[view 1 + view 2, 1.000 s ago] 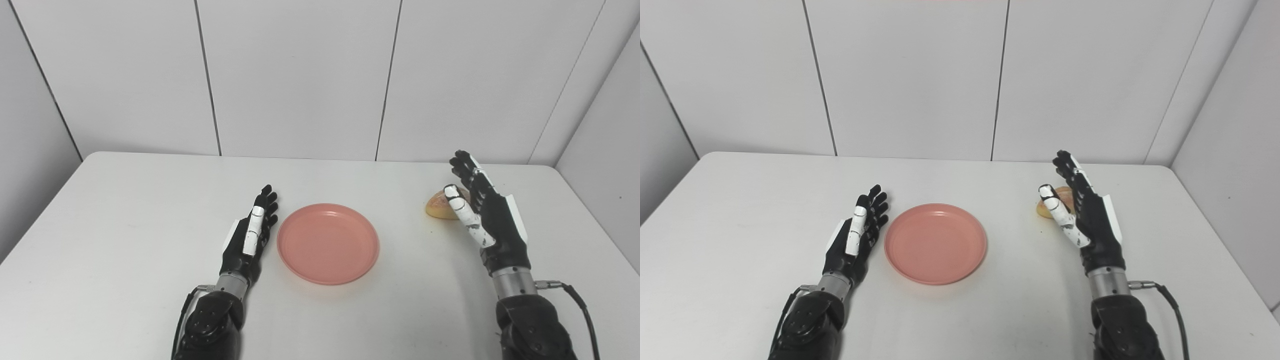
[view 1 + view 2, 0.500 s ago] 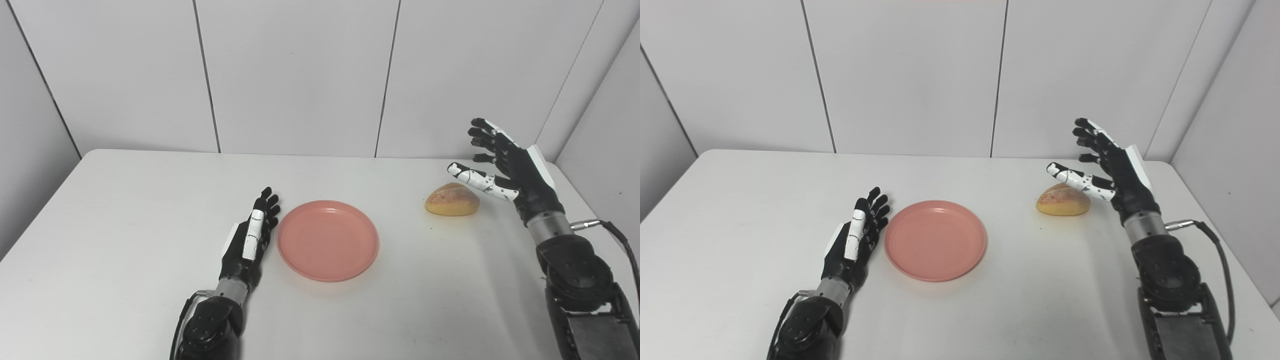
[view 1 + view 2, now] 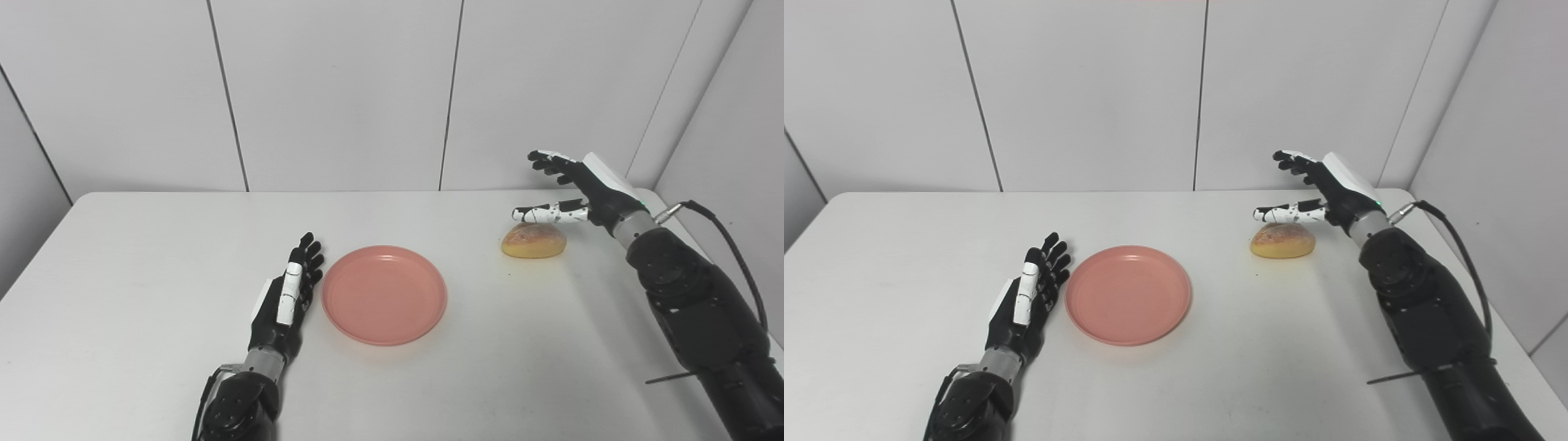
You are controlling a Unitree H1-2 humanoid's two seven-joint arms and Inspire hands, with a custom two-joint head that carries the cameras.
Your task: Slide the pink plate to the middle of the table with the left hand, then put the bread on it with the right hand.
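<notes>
Hovering spread-fingered just above the bread (image 3: 533, 240), the right hand (image 3: 579, 188) holds nothing; left hand (image 3: 285, 299) lies open beside the plate (image 3: 384, 294); both views match

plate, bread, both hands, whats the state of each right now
pink plate: upright on the table, empty, near the middle.
bread: lying on the table to the right of the plate, not held.
left hand: open, beside the plate's left rim, holding nothing.
right hand: open, fingers spread, raised above the bread, thumb just over it.
</notes>
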